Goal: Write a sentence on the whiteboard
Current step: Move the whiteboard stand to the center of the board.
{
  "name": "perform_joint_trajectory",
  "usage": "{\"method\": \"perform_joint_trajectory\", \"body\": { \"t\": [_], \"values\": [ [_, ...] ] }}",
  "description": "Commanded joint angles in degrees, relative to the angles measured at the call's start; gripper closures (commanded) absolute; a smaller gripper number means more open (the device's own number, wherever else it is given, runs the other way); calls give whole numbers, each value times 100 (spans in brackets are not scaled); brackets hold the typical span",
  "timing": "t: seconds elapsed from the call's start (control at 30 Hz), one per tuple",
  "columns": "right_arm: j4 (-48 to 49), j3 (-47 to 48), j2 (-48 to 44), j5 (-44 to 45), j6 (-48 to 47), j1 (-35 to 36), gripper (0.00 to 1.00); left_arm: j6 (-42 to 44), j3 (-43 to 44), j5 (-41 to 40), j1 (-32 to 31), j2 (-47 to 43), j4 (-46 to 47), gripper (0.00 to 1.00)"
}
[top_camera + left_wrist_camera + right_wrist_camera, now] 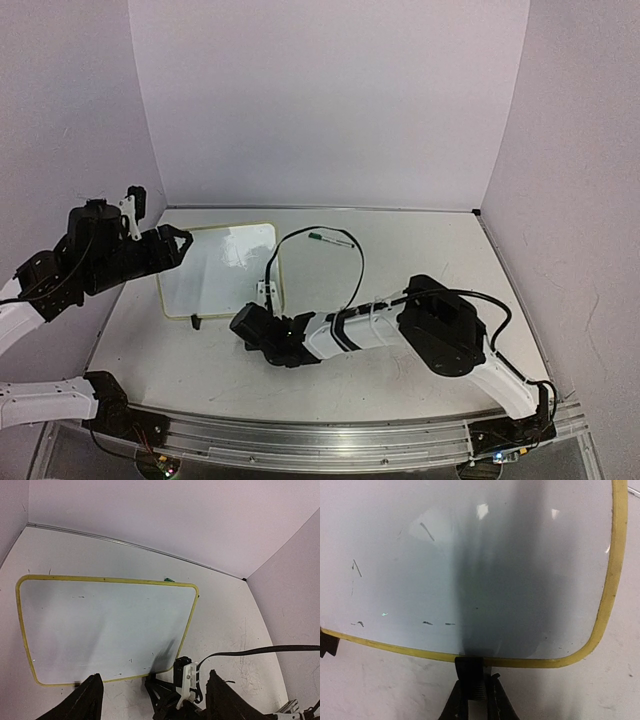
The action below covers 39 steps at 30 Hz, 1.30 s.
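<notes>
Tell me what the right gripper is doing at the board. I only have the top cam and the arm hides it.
Observer: The right wrist view shows the right gripper closed, its tips against a small black clip on the board's yellow frame. It pinches the clip.
Operator: Anything written yet?
Observer: No. There are only a few faint stray marks on the white surface.
Operator: Left gripper holding anything?
Observer: No. The left wrist view shows the left gripper open wide, up off the board, holding nothing.
</notes>
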Motion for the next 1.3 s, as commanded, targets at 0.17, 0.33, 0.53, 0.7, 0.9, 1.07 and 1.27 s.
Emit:
{"method": "perform_joint_trajectory", "body": {
  "t": [0.17, 0.33, 0.53, 0.7, 0.9, 1.07, 1.27],
  "values": [
    [-257, -2261, -1705, 608, 169, -189, 100, -92, 228, -55, -6, 256, 540, 28],
    [89, -3743, -2592, 439, 193, -239, 100, -115, 173, 28, -5, 444, 775, 28],
    [319, -5250, -3576, 471, 460, -274, 100, -143, 133, 159, -5, 739, 1049, 28],
    [460, -6090, -4139, 569, 806, -316, 100, -167, -7, 440, -5, 1026, 1271, 28],
    [559, -6847, -4621, 689, 1187, -327, 100, -202, -315, 1012, -5, 1386, 1480, 28],
    [559, -7055, -4800, 779, 1323, -330, 90, -351, -583, 1506, -7, 1828, 1631, 30],
    [426, -7093, -5112, 616, 1298, -316, 69, -403, -848, 2478, -10, 2390, 2394, 31]
  ]
}}
